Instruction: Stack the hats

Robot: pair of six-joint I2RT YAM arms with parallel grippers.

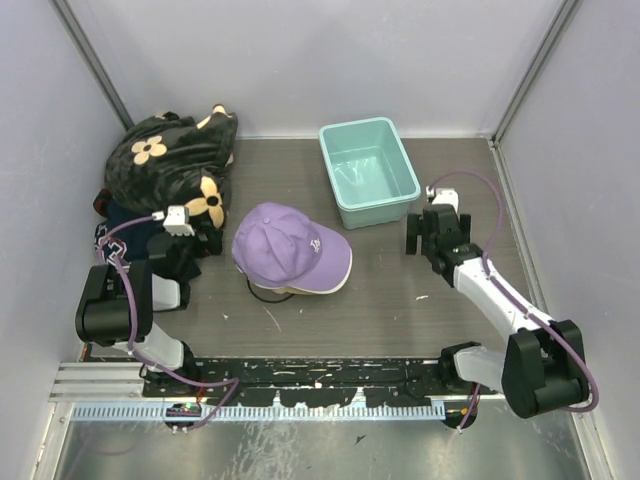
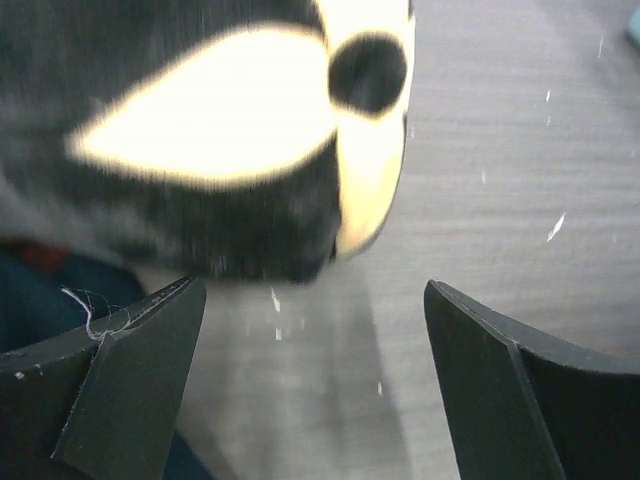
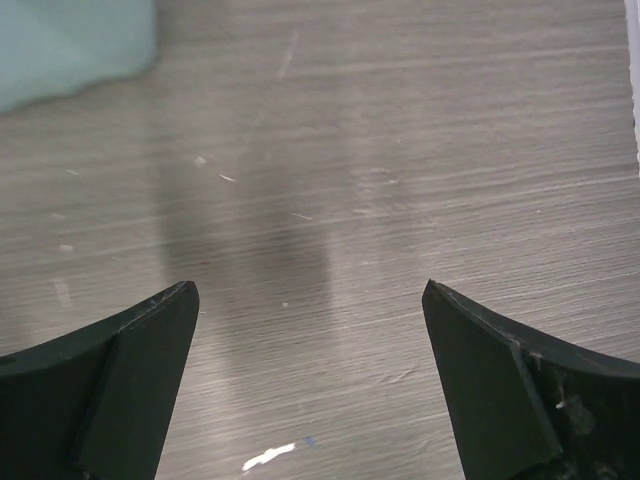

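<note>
Two claws wide, empty; your left gripper (image 2: 310, 300) beside flowered fabric (image 2: 230, 130) edge; right gripper (image 3: 310, 295) over open table (image 3: 400, 150), right of purple cap (image 1: 290, 245).

Grey wood-grain table (image 1: 400, 300), pale lilac walls (image 1: 300, 60) on three sides, metal rail (image 1: 95, 380) at near edge

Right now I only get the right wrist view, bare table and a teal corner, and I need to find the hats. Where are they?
Observer: The purple cap sits mid-table, left of your right claw and apart from it.
Operator: Is it alone?
Observer: No, it lies on top of other caps; a pale brim shows beneath it.
Operator: What's the teal corner?
Observer: A teal bin, standing beyond the cap and to its right.
</note>
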